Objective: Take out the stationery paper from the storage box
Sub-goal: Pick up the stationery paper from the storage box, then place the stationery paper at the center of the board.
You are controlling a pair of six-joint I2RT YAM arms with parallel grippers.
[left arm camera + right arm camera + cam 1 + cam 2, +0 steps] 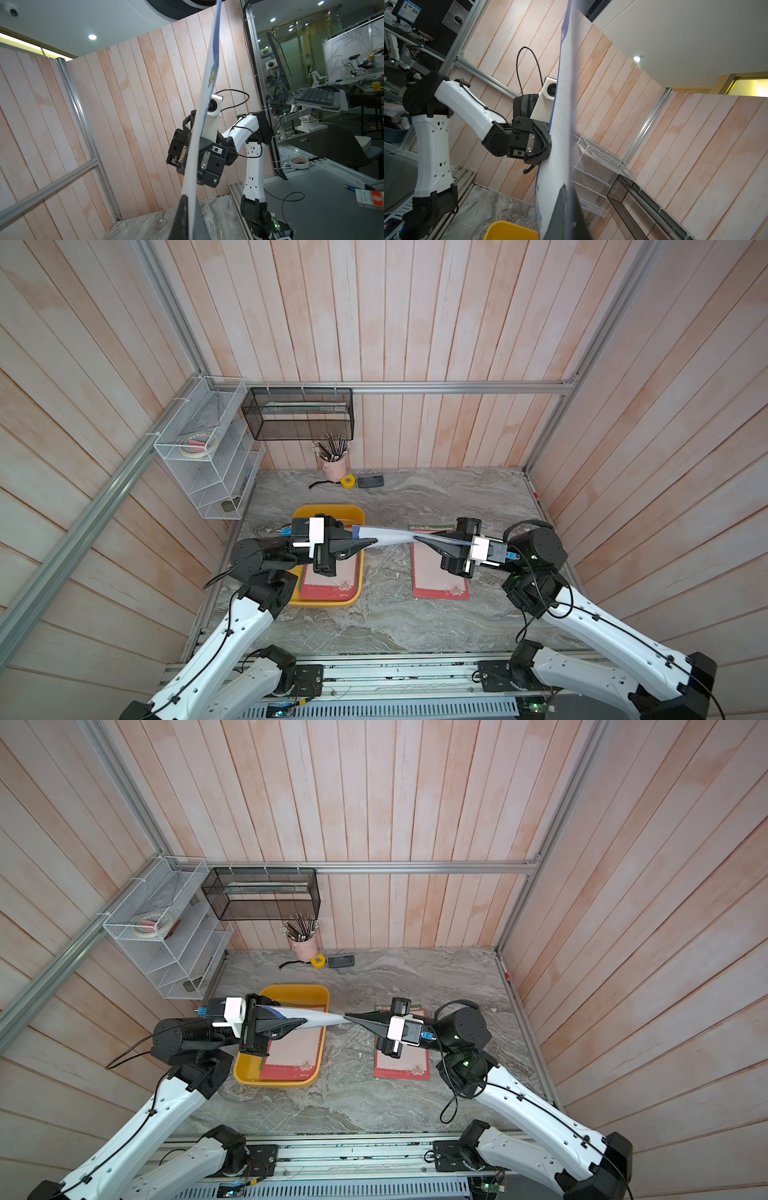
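My left jaws: clamped on sheet [395,536], over box [328,511]
My right jaws: clamped on its other end, over pile [438,578]
Axis: sheet spans between both, parallel to desk's [374,622] front edge

I'm showing white shells along my left arm [232,626] and right arm [615,630], black joints [249,553] bulging between them. Black cables [596,618] are running clipped down the shells. White camera blocks [316,531] are sitting on my wrists, blue plugs [285,532] poking out behind. My left claw [374,541] and right claw [416,538] are tapering black, silver screws [206,153] glinting.
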